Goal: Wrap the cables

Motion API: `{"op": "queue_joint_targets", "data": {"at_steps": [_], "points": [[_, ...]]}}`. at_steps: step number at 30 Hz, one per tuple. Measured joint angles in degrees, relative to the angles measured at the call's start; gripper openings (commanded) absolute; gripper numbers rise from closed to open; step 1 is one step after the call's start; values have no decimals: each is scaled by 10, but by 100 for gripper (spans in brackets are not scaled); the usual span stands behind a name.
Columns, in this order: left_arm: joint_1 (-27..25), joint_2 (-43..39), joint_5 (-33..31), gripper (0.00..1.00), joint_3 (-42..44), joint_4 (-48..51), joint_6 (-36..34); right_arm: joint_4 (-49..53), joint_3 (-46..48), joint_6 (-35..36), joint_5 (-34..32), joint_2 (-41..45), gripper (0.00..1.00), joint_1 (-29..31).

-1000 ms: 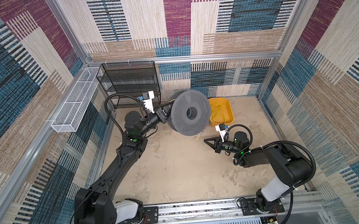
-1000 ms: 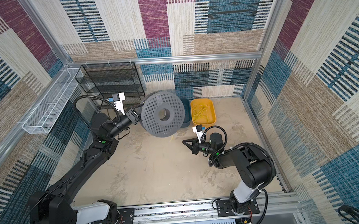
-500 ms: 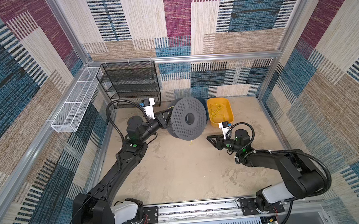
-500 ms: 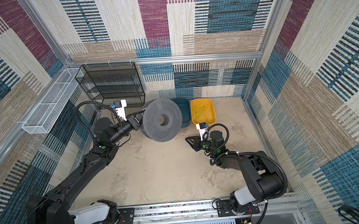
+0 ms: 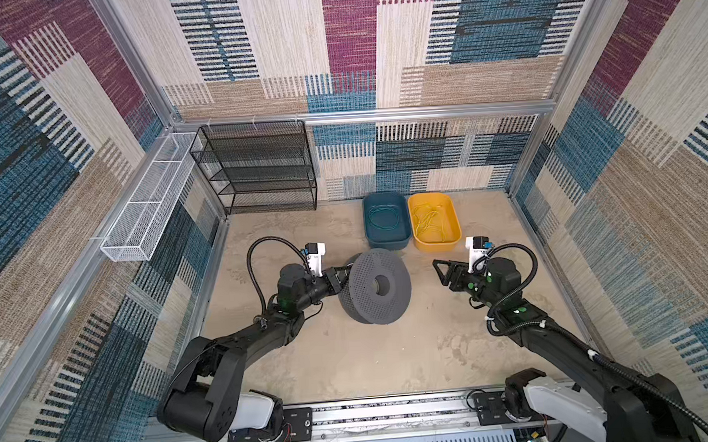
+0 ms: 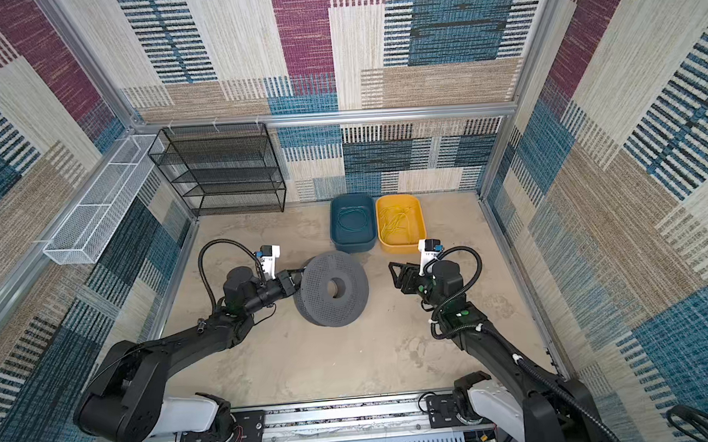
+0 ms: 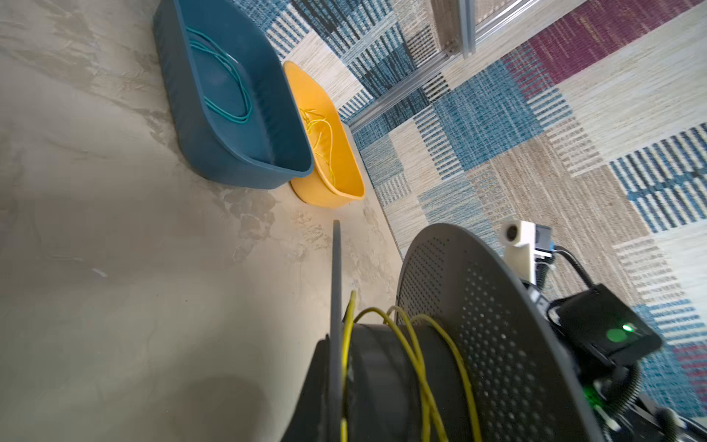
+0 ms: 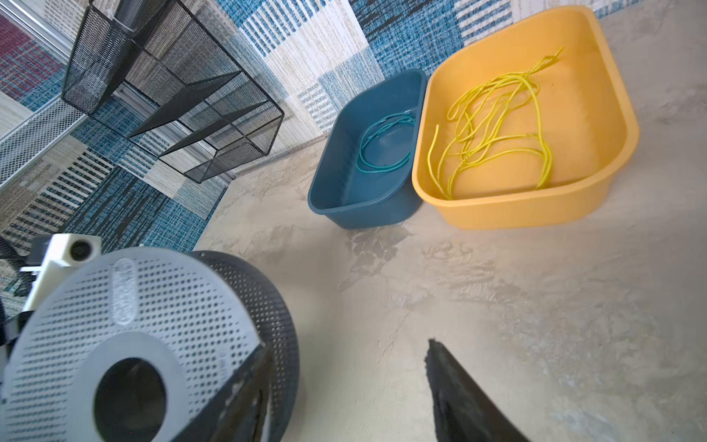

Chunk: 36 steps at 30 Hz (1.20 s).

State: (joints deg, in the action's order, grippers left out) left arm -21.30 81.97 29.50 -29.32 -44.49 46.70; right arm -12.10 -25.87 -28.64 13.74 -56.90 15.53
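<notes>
The left gripper (image 5: 341,279) has its jaws shut tight on the rim of a grey perforated reel (image 5: 363,271), which stands tilted near the middle of the worktop (image 5: 351,355). It is not clear whether the reel's lower edge touches the surface. In the left wrist view, a few loose turns of yellow cable (image 7: 417,352) lie around the reel's dark hub, between its two flanges.

The right gripper (image 5: 440,273) sits well apart from the reel, on its right in both top views. It points toward the reel with its jaws apart and nothing between them.

More yellow cables (image 8: 493,126) lie in a loose tangle inside a yellow tub (image 8: 516,214) at the back of the worktop. Touching it on one side is a blue tub (image 8: 363,210) holding a neat coil of teal cable (image 8: 382,153).

A black wire shelf (image 5: 258,169) stands against the back wall, and a white mesh basket (image 5: 148,208) hangs on the left rail.
</notes>
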Motion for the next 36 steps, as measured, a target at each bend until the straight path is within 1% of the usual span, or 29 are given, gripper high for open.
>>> {"op": "queue_joint_targets", "data": {"at_steps": [5, 9, 10, 12, 13, 14, 15, 18, 22, 25, 29, 33, 34, 35, 36], "points": [[-11, 76, -52, 0, 15, -56, 8, 33, -2, -4, -3, 26, 70, -1], [-14, 142, -61, 1, 14, -129, 42, 58, -10, -4, -7, 47, 71, -1], [-14, 155, -64, 10, 14, -143, 50, 66, -10, -4, -17, 57, 72, -1], [-16, 169, -71, 18, 20, -169, 58, 81, -10, -9, -41, 81, 73, -1], [-16, 172, -78, 26, 25, -173, 58, 90, -11, -10, -56, 92, 73, -1], [-16, 174, -86, 31, 30, -171, 58, 99, -14, -13, -70, 100, 73, -1], [-16, 174, -87, 33, 32, -165, 58, 106, -17, -13, -79, 105, 73, -1], [-17, 163, -101, 42, 37, -141, 54, 124, -27, -13, -97, 111, 73, -1], [-17, 119, -125, 55, 28, -61, 23, 143, -34, -13, -108, 119, 74, -1], [-18, 85, -149, 61, 5, 34, -6, 155, -49, -12, -111, 119, 74, -1], [-21, 35, -201, 63, -13, 157, -35, 167, -69, -3, -114, 119, 74, -1], [-20, -24, -270, 64, -21, 274, -53, 180, -85, 5, -123, 125, 76, -1], [-20, -47, -286, 65, -21, 301, -59, 184, -89, 7, -123, 127, 81, -1], [-20, -67, -297, 67, -22, 323, -60, 188, -94, 10, -123, 130, 100, -1], [-20, -95, -310, 100, -25, 350, -64, 191, -100, 12, -122, 133, 99, -1]]}}
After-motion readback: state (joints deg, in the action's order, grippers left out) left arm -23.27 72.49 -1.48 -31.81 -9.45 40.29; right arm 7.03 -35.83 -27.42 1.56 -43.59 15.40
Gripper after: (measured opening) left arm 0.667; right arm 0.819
